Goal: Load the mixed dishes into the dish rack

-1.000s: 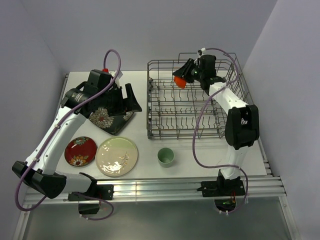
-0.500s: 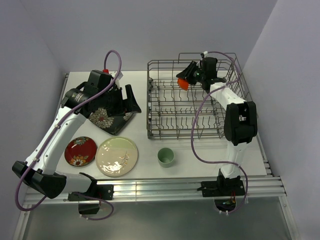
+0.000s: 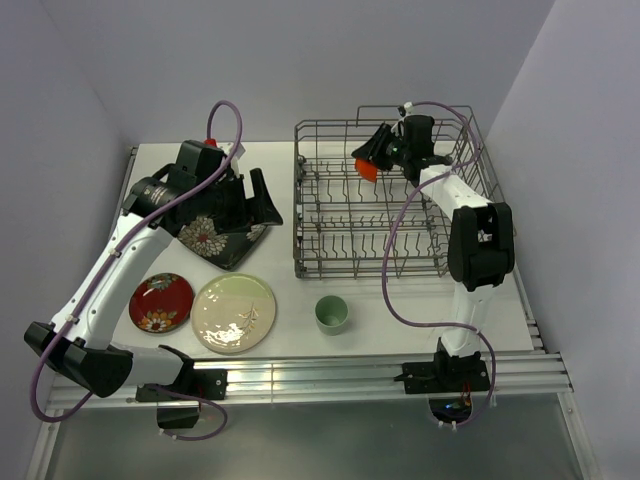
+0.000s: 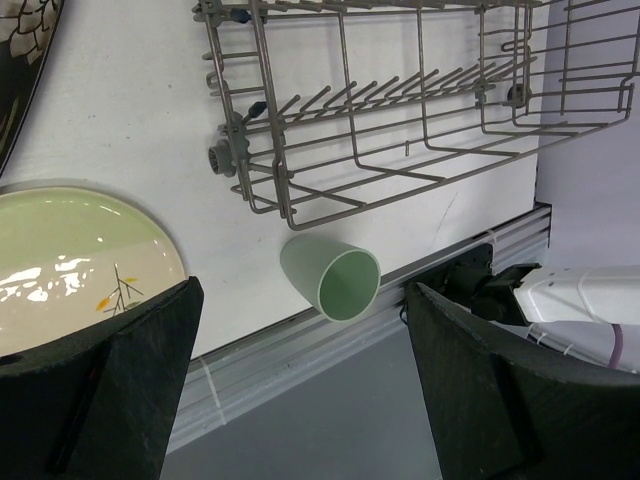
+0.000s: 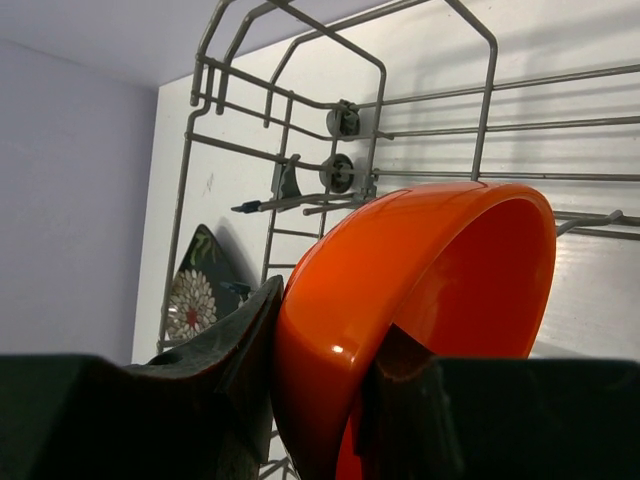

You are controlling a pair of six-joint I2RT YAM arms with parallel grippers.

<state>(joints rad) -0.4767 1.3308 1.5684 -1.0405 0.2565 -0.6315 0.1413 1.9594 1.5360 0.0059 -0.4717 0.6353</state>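
Observation:
My right gripper (image 3: 372,158) is shut on the rim of the small orange bowl (image 3: 364,168) and holds it tilted over the back of the grey wire dish rack (image 3: 298,200). In the right wrist view one finger of the gripper (image 5: 335,320) is outside the bowl (image 5: 440,260) and one inside. My left gripper (image 3: 262,205) is open and empty above the table, beside the black square floral plate (image 3: 215,240). The red flowered plate (image 3: 160,302), cream plate (image 3: 234,312) and pale green cup (image 3: 331,313) stand on the table in front.
The left wrist view, between my open gripper's (image 4: 300,330) fingers, shows the cup (image 4: 335,280), the cream plate (image 4: 70,250), the rack's near corner (image 4: 250,190) and the table's front rail (image 4: 300,340). The rack holds no dishes. Walls close in the table.
My right gripper has carried the orange bowl a little to the right and down over the rack. The left arm has not moved.

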